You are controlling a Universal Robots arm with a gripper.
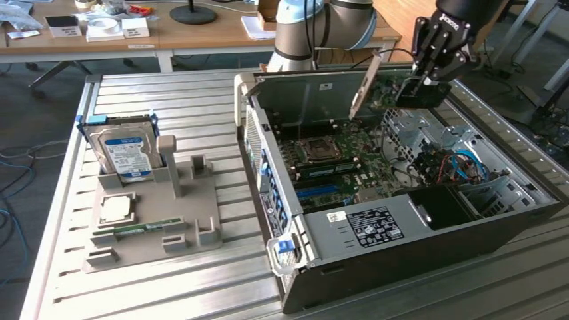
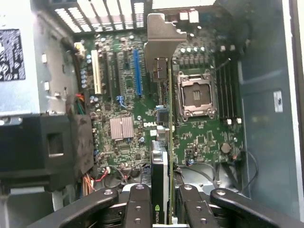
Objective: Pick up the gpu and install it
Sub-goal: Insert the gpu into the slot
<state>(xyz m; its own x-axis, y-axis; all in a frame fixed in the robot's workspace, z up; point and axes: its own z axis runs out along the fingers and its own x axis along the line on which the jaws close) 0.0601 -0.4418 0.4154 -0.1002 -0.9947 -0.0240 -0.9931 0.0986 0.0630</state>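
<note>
The gpu [image 1: 366,85] is a thin green card with a black fan face carrying a green logo and a silver end bracket. The gripper [image 2: 164,205] clamps it on edge. It hangs unseated over the open case [image 1: 311,93], at 1 o'clock in the exterior view, with the bracket at its 9 o'clock end.

The gpu [image 1: 366,83] hangs above the motherboard [image 1: 342,163].
</note>
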